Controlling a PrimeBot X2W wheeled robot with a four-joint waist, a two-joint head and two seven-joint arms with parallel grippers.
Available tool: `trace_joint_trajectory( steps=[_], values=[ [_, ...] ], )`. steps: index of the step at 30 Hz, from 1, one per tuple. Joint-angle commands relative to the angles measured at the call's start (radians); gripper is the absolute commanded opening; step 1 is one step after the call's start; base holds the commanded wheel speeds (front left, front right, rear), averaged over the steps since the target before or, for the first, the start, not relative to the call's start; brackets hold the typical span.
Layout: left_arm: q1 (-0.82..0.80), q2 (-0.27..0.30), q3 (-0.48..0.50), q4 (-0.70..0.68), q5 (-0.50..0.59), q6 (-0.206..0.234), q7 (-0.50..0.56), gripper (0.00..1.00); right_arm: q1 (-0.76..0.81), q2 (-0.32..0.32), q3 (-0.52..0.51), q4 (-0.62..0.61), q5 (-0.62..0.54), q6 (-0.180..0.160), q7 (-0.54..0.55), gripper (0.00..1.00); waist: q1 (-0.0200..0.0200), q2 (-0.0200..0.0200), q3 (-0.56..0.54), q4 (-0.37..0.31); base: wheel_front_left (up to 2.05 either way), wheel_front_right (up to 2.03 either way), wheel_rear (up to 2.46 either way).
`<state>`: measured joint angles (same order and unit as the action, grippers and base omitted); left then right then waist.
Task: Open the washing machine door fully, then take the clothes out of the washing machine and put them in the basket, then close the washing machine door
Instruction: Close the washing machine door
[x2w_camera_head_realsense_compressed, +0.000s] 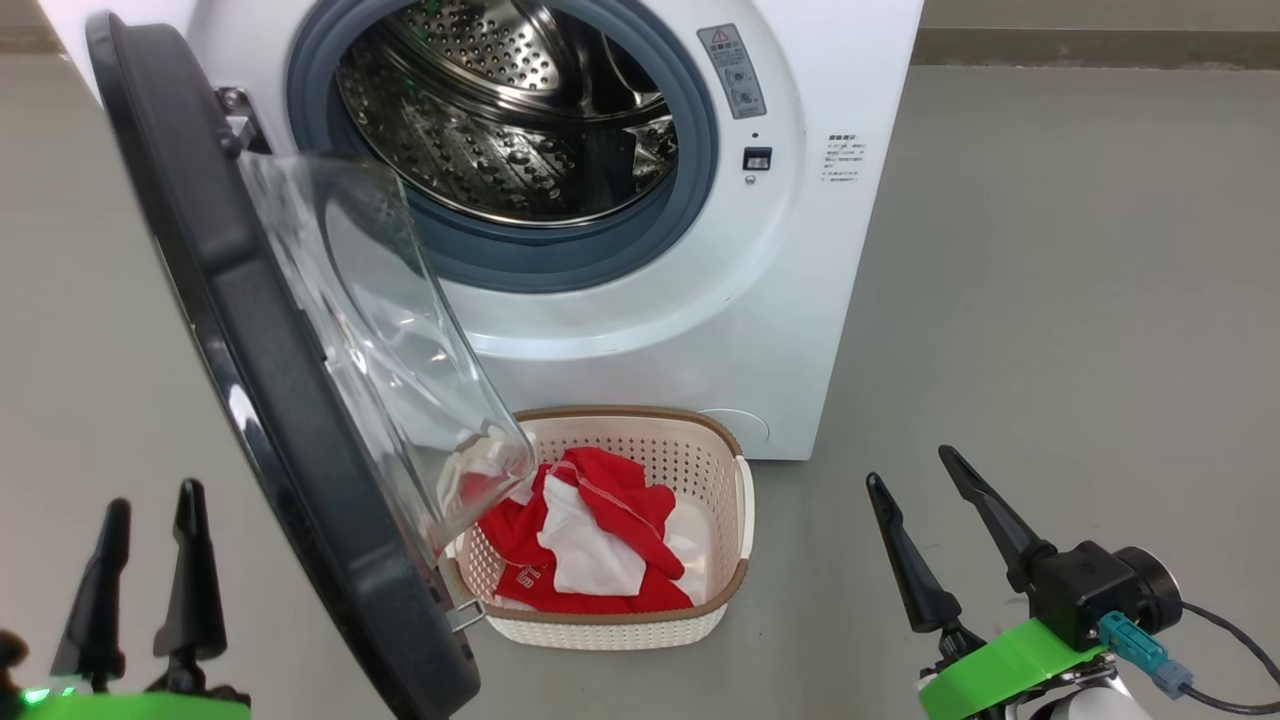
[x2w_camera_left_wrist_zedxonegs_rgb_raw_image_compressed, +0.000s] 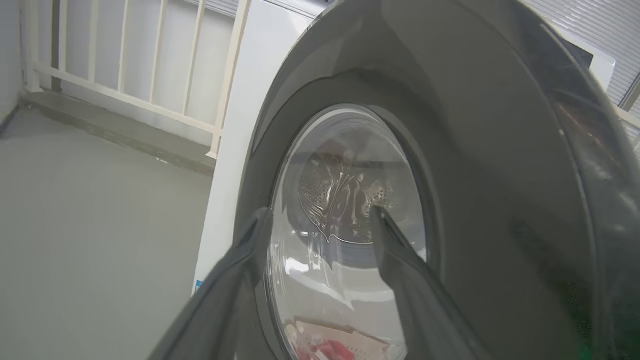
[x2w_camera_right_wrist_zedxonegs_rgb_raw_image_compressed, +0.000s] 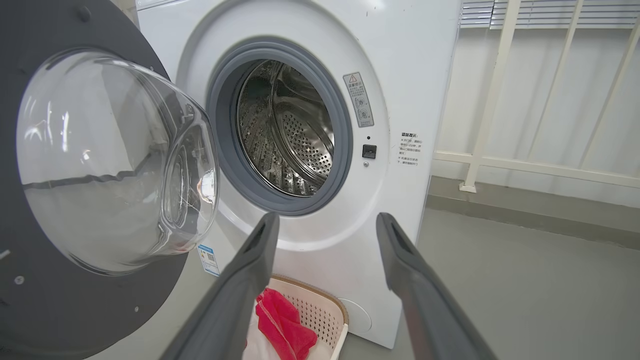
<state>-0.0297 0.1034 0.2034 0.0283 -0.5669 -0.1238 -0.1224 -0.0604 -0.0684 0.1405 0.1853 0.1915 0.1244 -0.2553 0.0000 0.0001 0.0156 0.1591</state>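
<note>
The white washing machine (x2w_camera_head_realsense_compressed: 820, 250) stands ahead with its door (x2w_camera_head_realsense_compressed: 250, 350) swung out to the left, the clear glass bowl facing the opening. No fabric shows in the steel drum (x2w_camera_head_realsense_compressed: 500, 110). Red and white clothes (x2w_camera_head_realsense_compressed: 600, 540) lie in the cream basket (x2w_camera_head_realsense_compressed: 640, 412) on the floor in front of the machine, partly behind the glass bowl. My left gripper (x2w_camera_head_realsense_compressed: 150, 505) is open at the lower left, on the outer side of the door (x2w_camera_left_wrist_zedxonegs_rgb_raw_image_compressed: 475, 150), apart from it. My right gripper (x2w_camera_head_realsense_compressed: 908, 468) is open and empty, right of the basket (x2w_camera_right_wrist_zedxonegs_rgb_raw_image_compressed: 320, 310).
Grey floor (x2w_camera_head_realsense_compressed: 1050, 350) stretches to the right of the machine and on the left past the door. A white railing (x2w_camera_right_wrist_zedxonegs_rgb_raw_image_compressed: 525, 165) on a raised step runs behind the machine. A cable (x2w_camera_head_realsense_compressed: 1230, 640) trails from my right wrist.
</note>
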Motion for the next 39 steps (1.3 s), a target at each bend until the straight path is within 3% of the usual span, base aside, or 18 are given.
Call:
trace_joint_trajectory(
  steps=[1,11,21,39],
  values=[
    [-0.009,0.029,0.025,0.001,0.037,-0.005,-0.057,1.0,-0.038,-0.001,0.019,-0.022,0.002,0.006,-0.006,1.0,0.0,-0.0001,0.001,-0.003,0.0,0.0,0.0],
    [0.006,0.037,0.016,0.103,0.153,-0.006,-0.137,1.0,-0.036,0.004,0.017,-0.02,-0.004,0.006,-0.006,1.0,0.0,-0.0001,0.001,-0.009,0.0,0.0,0.0],
    [0.034,0.014,0.026,0.07,0.319,-0.007,-0.139,1.0,-0.027,0.008,0.011,-0.019,-0.009,0.006,-0.006,1.0,0.0,-0.0001,-0.01,-0.011,0.0,0.0,0.0],
    [0.067,-0.015,0.033,0.091,0.352,-0.007,-0.139,1.0,-0.022,0.012,0.016,-0.015,-0.006,0.006,-0.006,1.0,0.0,-0.0001,-0.019,-0.007,0.0,0.0,0.0]
  ],
)
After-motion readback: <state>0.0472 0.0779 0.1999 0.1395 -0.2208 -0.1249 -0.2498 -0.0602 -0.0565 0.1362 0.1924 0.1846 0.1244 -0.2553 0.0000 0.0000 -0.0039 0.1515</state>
